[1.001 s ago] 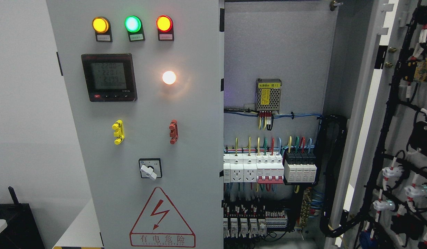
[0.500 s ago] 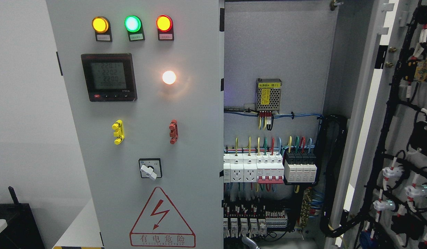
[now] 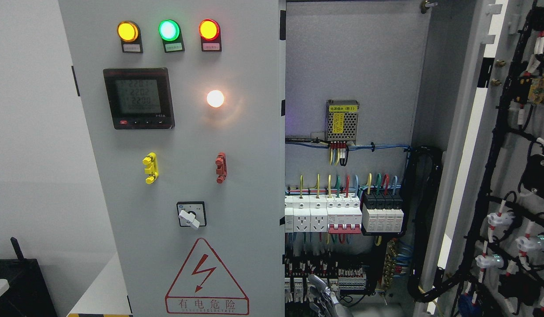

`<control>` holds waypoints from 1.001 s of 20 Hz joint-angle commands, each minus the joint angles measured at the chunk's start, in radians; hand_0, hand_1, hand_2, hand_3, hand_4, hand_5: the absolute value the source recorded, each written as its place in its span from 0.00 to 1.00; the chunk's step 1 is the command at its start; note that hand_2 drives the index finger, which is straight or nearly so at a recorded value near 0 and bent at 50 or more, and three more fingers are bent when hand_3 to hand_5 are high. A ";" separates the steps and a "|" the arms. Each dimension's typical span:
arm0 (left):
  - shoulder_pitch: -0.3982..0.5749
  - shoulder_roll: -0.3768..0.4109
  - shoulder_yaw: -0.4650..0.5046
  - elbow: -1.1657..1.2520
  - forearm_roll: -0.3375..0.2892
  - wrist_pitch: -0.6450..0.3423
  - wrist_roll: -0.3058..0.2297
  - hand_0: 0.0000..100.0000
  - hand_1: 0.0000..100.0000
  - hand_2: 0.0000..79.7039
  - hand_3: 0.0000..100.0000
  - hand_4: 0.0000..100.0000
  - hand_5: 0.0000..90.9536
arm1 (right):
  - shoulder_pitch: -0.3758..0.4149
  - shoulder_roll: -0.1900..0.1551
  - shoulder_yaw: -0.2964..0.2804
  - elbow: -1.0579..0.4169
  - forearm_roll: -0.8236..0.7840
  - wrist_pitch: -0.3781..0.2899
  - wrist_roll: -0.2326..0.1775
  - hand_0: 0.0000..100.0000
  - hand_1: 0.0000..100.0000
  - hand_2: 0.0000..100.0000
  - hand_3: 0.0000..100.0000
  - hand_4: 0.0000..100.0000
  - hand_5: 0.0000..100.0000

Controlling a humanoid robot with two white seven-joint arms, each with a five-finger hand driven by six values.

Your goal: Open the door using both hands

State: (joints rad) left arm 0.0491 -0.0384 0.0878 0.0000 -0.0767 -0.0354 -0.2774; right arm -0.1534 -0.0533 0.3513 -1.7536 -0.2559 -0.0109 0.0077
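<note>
At the bottom edge, just R of centre, the grey metal robot right hand [image 3: 325, 296] pokes up into view in front of the lowest row of small white terminal blocks [image 3: 318, 286]. Only its upper part shows; can't tell whether it's spread or curled, and it touches neither door.

Far R, the open grey steel right door [image 3: 483, 145] is swung out toward the camera, inner face showing, w/ black cable bundles [image 3: 496, 145] and white-capped lamp backs [image 3: 496, 219] fixed to it.

L half of view: the closed grey steel left door [image 3: 237, 176], flat-on, covering its side of the cabinet. On it, top to bottom: amber, green & red round indicator lamps [image 3: 168, 30], a black square digital meter [image 3: 138, 98], a glowing white lamp [image 3: 215, 98], a yellow plastic clip [image 3: 150, 168] & a red plastic clip [image 3: 221, 167], a white rotary selector switch [image 3: 190, 214], and a red triangular lightning warning sign [image 3: 206, 277].

Deeper inside, btwn the doors: a row of white circuit breakers [image 3: 325, 215] w/ coloured wires, a black-topped module [image 3: 383, 213] beside them, and above, a perforated metal power supply w/ yellow label [image 3: 342, 120] on the grey back plate [image 3: 351, 57].
</note>
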 commanded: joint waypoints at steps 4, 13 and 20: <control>0.000 0.000 0.000 -0.003 0.000 -0.005 0.000 0.00 0.00 0.00 0.00 0.03 0.00 | -0.080 0.035 -0.021 0.107 -0.003 0.019 0.000 0.00 0.00 0.00 0.00 0.00 0.00; 0.000 0.000 0.000 -0.003 0.000 -0.003 0.000 0.00 0.00 0.00 0.00 0.03 0.00 | -0.140 0.023 -0.018 0.160 -0.060 0.060 0.002 0.00 0.00 0.00 0.00 0.00 0.00; 0.000 0.000 0.001 -0.003 0.000 -0.005 0.000 0.00 0.00 0.00 0.00 0.03 0.00 | -0.164 0.018 -0.017 0.190 -0.062 0.060 0.002 0.00 0.00 0.00 0.00 0.00 0.00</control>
State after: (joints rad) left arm 0.0491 -0.0384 0.0881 0.0000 -0.0767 -0.0400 -0.2730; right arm -0.2904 -0.0130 0.3359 -1.6253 -0.3098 0.0483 0.0082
